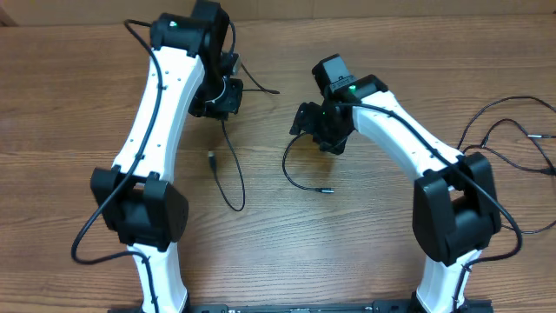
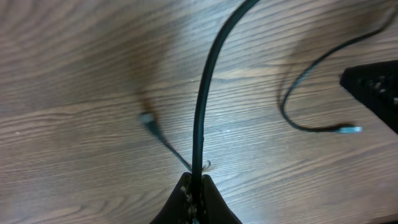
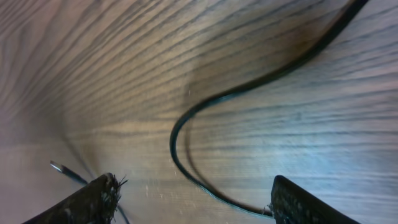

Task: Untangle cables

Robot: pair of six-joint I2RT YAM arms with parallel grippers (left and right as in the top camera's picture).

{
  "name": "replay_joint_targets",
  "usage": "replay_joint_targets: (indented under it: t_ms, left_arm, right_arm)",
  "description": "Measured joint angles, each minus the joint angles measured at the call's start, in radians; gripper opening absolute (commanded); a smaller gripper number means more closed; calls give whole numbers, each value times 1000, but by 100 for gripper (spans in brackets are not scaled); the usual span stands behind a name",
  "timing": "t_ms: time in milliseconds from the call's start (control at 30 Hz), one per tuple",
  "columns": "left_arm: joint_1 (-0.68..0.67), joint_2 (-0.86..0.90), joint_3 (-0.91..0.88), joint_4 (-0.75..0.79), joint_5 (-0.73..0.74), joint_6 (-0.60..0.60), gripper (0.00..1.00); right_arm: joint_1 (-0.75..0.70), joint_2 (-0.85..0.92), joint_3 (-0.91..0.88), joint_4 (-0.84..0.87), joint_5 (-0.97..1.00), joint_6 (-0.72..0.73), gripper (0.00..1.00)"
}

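On table (image 1: 78, 104): thin black cables (image 2: 200, 112), curved, small plug ends.

This looks like a robotics lab bench set up for manipulation trials. Two jointed robot arms with white shells and black joint housings, the left arm (image 1: 161, 104) and the right arm (image 1: 404, 139), rise from a black base rail (image 1: 295, 308) at the near edge of a brown wood-grain laminate tabletop (image 1: 365, 252). A small green indicator light (image 1: 173, 23) glows on the right arm. A thicker black wire (image 1: 80, 235) loops out from the left arm. Thin black flexible cords (image 1: 285, 167) with small plug ends lie loose on the tabletop.
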Motion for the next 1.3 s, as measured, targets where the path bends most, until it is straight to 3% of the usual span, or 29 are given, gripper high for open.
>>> replay_joint_targets:
  t_ms: [67, 233, 800, 900, 1000, 1200, 1300]
  left_arm:
    - [0, 31, 0, -3, -2, -2, 4]
    - [-1, 66, 0, -1, 7, -2, 4]
    - [-1, 66, 0, -2, 21, -28, 4]
    - [-1, 66, 0, -2, 24, -28, 4]
    - [-1, 66, 0, -1, 24, -28, 4]
    - [-1, 66, 0, -1, 25, -31, 4]
    - [-1, 66, 0, 4, 25, -31, 4]
  right_arm:
    - [11, 26, 0, 28, 10, 50, 76]
    - [17, 90, -2, 124, 26, 153, 56]
    - [17, 104, -8, 164, 150, 333, 36]
    - [17, 104, -25, 174, 171, 360, 25]
    - [17, 104, -30, 175, 191, 370, 4]
    - [12, 104, -31, 158, 219, 307, 4]
    - [-17, 103, -21, 47, 257, 217, 4]
